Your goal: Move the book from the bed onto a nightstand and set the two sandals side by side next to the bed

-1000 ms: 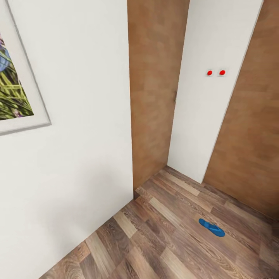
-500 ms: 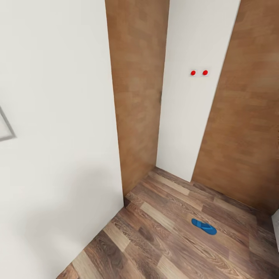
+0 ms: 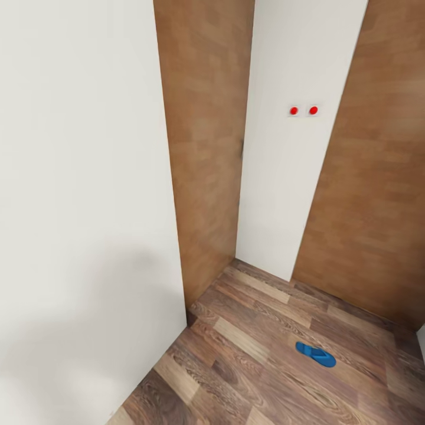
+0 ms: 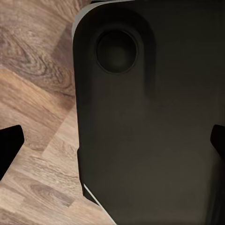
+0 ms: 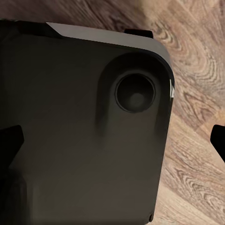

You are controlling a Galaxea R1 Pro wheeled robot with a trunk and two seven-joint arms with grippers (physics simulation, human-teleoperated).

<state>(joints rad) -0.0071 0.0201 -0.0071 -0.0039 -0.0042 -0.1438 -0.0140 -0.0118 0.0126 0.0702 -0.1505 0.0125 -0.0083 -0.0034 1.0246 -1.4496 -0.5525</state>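
In transit: one blue sandal (image 3: 316,355) lies on plank floor (image 3: 248,366) near the wall corner; both grippers spread, empty; approach needed next.

White wall (image 3: 82,206) blocks the left side. Wood-plank floor (image 3: 260,354) ahead lies open around one blue sandal (image 3: 316,354). Brown panels (image 3: 203,165) and a white pillar (image 3: 295,147) close the far end.
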